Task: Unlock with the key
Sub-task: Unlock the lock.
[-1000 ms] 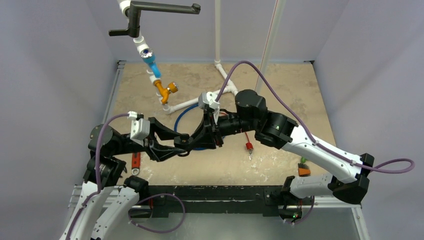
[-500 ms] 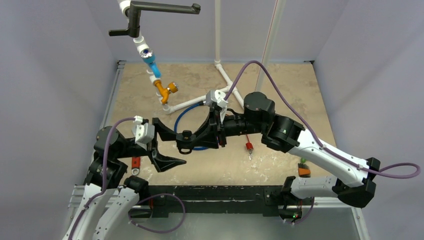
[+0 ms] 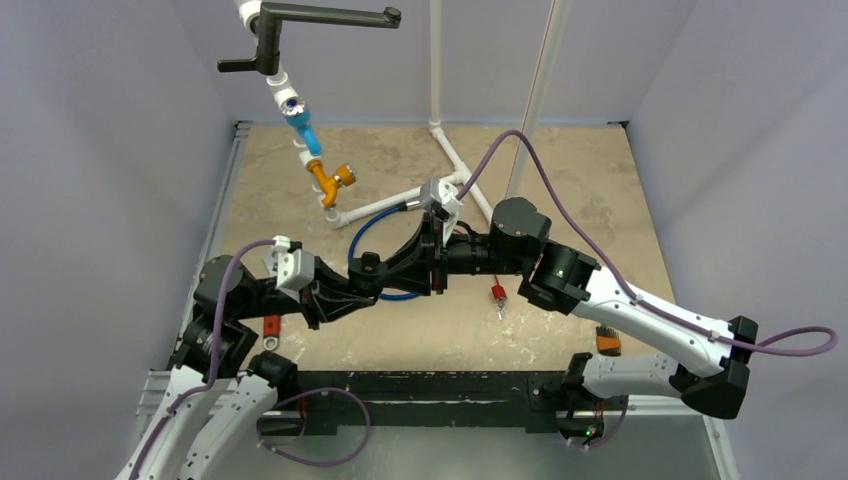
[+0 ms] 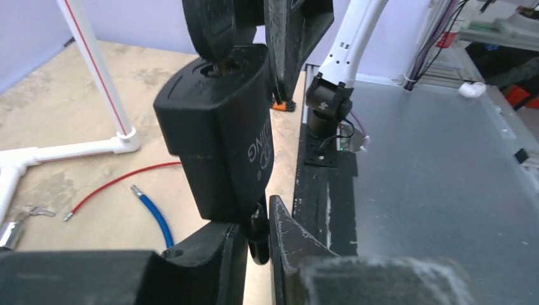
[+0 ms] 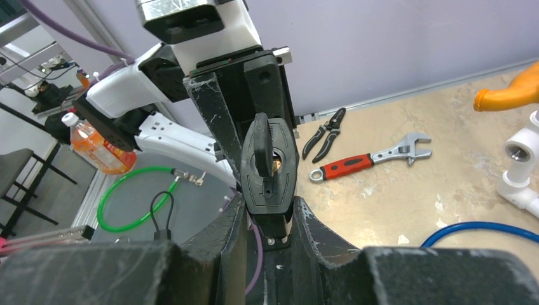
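The left pincer [image 4: 257, 236], spread wide and drawn back from the padlock [image 4: 219, 127] half a second ago, is closed on its lower end again; the padlock has shifted slightly toward the far side.

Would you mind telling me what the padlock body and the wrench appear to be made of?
Padlock body: probably a matte black plastic or rubber casing, given the moulded lettering and dull sheen. Wrench: bare silvery metal head, with a red and black grip, likely plastic or rubber.
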Robot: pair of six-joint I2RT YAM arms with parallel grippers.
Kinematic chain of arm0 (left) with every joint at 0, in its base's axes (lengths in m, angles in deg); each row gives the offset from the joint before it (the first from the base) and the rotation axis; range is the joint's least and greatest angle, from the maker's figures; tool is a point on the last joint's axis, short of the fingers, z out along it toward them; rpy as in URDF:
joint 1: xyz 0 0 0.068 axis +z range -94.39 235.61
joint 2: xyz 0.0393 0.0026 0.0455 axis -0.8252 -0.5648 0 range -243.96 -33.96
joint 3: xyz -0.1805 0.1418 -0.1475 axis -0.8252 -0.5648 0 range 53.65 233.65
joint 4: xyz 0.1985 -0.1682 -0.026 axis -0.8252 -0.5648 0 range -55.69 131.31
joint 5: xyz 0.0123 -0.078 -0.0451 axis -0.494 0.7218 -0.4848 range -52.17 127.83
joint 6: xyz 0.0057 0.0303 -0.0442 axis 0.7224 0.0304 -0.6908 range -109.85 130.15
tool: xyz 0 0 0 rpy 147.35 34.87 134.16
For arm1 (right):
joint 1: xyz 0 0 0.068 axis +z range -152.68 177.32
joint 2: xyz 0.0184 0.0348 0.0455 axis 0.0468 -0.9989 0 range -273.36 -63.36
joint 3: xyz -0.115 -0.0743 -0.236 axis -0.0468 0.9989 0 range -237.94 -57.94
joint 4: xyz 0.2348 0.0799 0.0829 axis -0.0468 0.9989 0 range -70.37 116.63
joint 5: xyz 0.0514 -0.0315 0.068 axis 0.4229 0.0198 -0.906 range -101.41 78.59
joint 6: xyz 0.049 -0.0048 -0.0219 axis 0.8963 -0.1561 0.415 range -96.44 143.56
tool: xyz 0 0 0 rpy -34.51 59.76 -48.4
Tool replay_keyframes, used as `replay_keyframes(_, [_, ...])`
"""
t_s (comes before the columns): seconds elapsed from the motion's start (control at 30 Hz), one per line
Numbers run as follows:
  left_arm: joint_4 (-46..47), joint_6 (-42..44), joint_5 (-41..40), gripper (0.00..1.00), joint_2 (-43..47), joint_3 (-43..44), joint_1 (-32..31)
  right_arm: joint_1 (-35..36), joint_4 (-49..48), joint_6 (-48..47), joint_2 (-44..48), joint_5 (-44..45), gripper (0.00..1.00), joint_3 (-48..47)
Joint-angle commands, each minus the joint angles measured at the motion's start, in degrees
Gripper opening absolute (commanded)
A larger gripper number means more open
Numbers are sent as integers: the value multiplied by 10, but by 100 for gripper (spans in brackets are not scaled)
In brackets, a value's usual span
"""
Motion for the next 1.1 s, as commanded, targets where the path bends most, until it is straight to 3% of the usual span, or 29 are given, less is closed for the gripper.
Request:
replay_keyframes(0.0, [-60, 123, -30, 9, -3, 42, -4, 4, -111, 32, 26, 51, 0, 12])
replay_keyframes(0.07, [-107, 191, -40, 1, -6, 58, -4, 4, -111, 39, 33, 71, 0, 25])
replay_keyframes(0.27, [-209, 336, -76, 0, -10, 88, -4, 5, -107, 58, 35, 73, 0, 53])
replay_keyframes(0.3, [-212, 338, -76, 0, -11, 90, -4, 6, -109, 61, 34, 69, 2, 56])
replay_keyframes(0.4, [-213, 340, -68, 0, -14, 94, -4, 9, -119, 69, 22, 65, 31, 56])
replay_keyframes(0.47, [-209, 333, -68, 0, -17, 97, -4, 15, -122, 62, 14, 68, 40, 49])
replay_keyframes(0.83, [-178, 266, -62, 0, -19, 108, -4, 50, -71, 22, -35, 55, 50, 0])
replay_keyframes(1.07, [-178, 263, -53, 0, -16, 111, -3, 53, 2, -20, -17, 153, 52, -3])
